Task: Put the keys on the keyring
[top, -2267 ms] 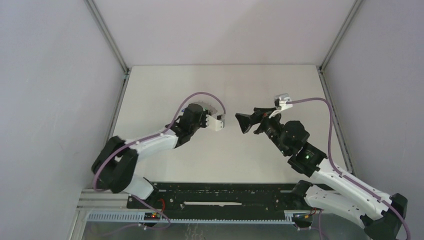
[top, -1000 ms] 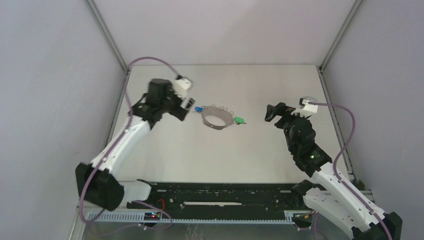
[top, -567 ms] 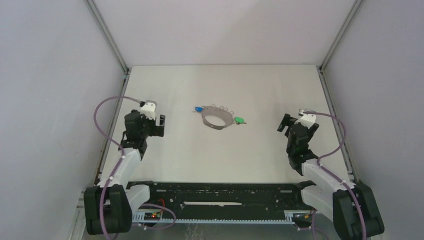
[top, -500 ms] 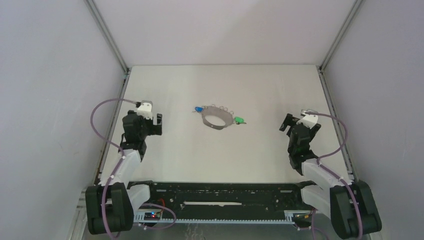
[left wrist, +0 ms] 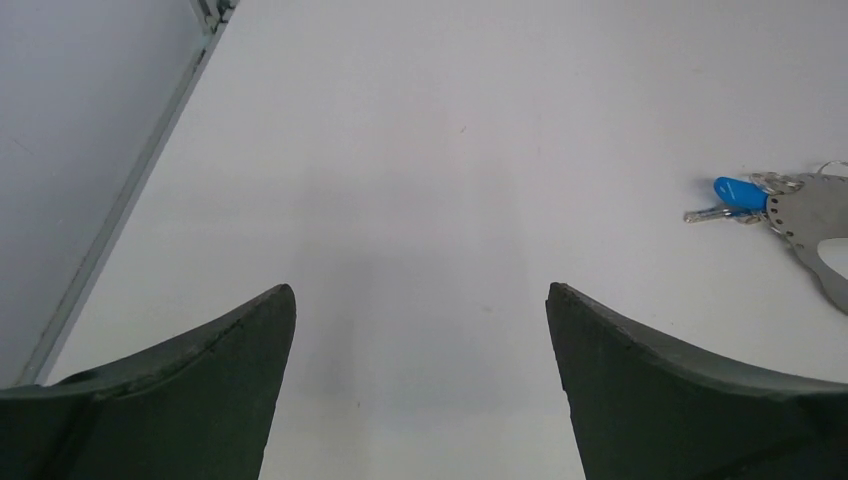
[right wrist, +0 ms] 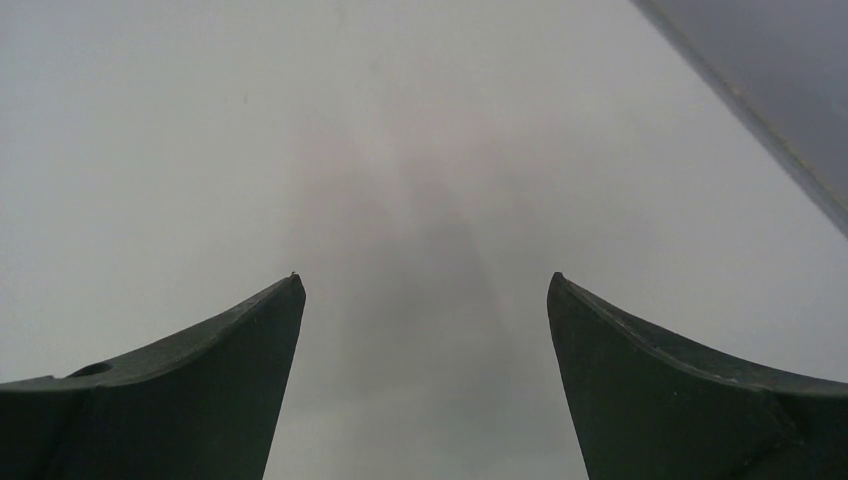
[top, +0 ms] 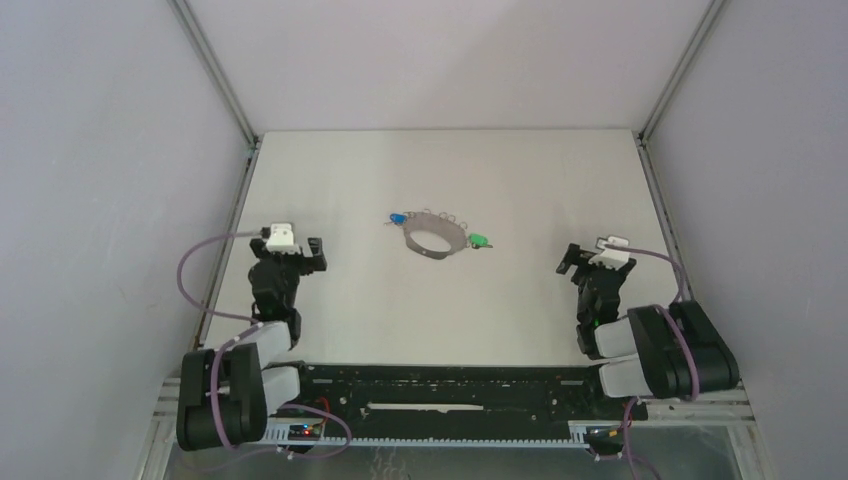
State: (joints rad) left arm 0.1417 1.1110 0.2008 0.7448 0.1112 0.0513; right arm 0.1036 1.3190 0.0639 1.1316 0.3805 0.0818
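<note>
The keyring (top: 432, 252), a wide grey metal band with small wire loops on its rim, lies mid-table. A blue-headed key (top: 398, 219) sits at its left rim and a green-headed key (top: 481, 241) at its right rim. In the left wrist view the blue key (left wrist: 741, 192) touches the loops of the keyring (left wrist: 815, 215) at the far right. My left gripper (top: 312, 257) (left wrist: 420, 288) is open and empty, well left of the ring. My right gripper (top: 570, 262) (right wrist: 425, 278) is open and empty, well right of it, over bare table.
Grey walls with metal frame rails (top: 232, 205) (top: 665, 205) close the table on three sides. A rail (left wrist: 130, 190) runs along the left wrist view, another rail (right wrist: 760, 120) crosses the right wrist view's upper right. A black base bar (top: 440, 390) spans the near edge.
Both arms have pulled back from the ring toward the near edge and folded low at their sides. The ring and both keys lie where they were a second ago.
</note>
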